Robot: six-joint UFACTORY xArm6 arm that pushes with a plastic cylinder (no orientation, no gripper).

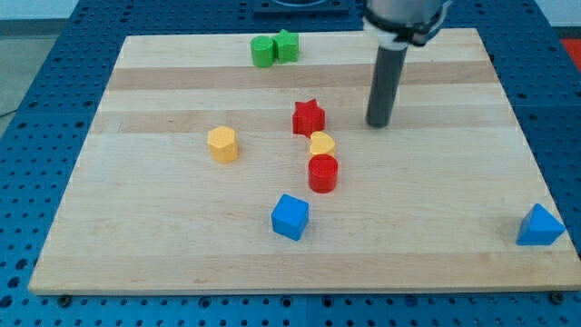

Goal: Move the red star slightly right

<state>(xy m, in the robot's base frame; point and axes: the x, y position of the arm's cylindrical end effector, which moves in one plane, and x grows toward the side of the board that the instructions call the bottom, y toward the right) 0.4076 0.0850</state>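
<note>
The red star lies near the middle of the wooden board. My tip rests on the board to the star's right, a clear gap away and at about the same height in the view. A yellow heart-shaped block sits just below and right of the star, close to it. A red cylinder stands right under the heart.
A yellow hexagonal block lies to the star's left. A blue cube sits below the cylinder. A blue triangular block is at the board's lower right. Two green blocks sit together at the top edge.
</note>
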